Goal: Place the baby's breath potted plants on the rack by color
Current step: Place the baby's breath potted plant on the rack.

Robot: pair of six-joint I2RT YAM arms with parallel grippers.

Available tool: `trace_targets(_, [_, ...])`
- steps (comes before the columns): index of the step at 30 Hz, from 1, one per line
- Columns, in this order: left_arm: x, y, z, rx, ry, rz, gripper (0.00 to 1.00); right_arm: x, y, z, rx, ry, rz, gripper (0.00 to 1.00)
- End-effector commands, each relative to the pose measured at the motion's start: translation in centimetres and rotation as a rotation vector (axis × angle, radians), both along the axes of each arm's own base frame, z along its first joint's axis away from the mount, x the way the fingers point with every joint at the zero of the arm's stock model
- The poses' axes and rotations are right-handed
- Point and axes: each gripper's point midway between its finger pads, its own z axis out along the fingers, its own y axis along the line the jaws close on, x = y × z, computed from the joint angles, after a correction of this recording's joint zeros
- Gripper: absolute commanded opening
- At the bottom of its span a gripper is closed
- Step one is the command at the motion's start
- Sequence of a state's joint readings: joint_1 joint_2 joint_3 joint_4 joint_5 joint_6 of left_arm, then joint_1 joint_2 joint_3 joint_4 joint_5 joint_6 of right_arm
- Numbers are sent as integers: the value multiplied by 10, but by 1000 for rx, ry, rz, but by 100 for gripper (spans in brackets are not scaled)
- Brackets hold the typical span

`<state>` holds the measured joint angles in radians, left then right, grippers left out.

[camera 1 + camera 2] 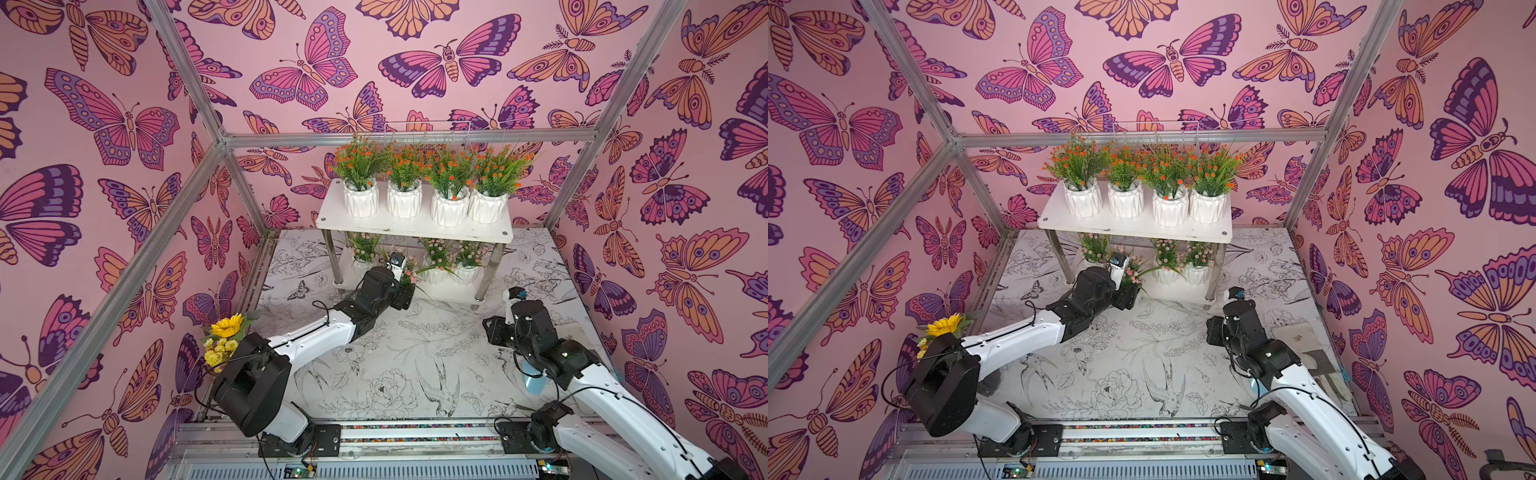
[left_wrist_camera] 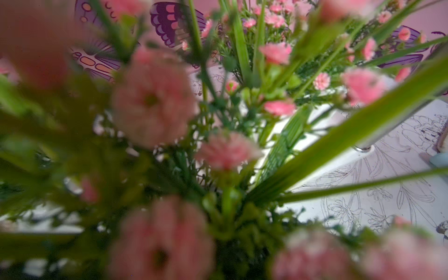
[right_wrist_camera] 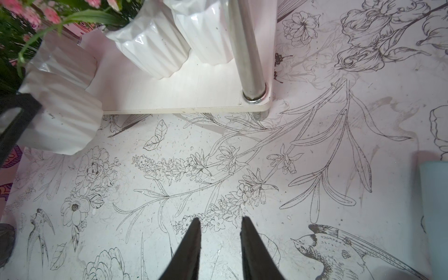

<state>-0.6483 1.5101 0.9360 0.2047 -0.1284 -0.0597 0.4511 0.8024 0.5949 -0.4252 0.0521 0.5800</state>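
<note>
**Butterfly walls, a sketched tabletop, a sunflower bouquet**

Pink wallpaper (image 1: 307, 66) with large purple, magenta and orange butterflies covers the walls in both top views. Aluminium frame bars (image 1: 282, 140) run along the corners and across the back wall. The table cover (image 1: 415, 374) is white, with black line drawings of flowers and birds. A yellow sunflower bouquet (image 1: 226, 328) stands at its left edge. A pale blue object (image 3: 434, 206), only partly seen, lies near its right edge.

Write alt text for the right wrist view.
The right gripper, empty with jaws slightly parted, hovers over the flower-printed table facing the rack's lower shelf. Two ribbed pots stand there by a metal leg; the left gripper holds a third, pink-flowered pot tilted at its front edge.
</note>
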Motion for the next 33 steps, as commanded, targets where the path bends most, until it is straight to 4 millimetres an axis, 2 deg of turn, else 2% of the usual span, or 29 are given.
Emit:
trace_targets(1, [20, -1, 37, -59, -97, 20, 70, -4, -8, -4, -12, 15, -29, 30])
trace_targets(16, [60, 13, 30, -104, -124, 101, 71, 0, -4, -12, -6, 10, -17, 32])
trace_targets(33, [92, -1, 4, -125, -94, 118, 72, 0, -7, -17, -25, 12, -21, 32])
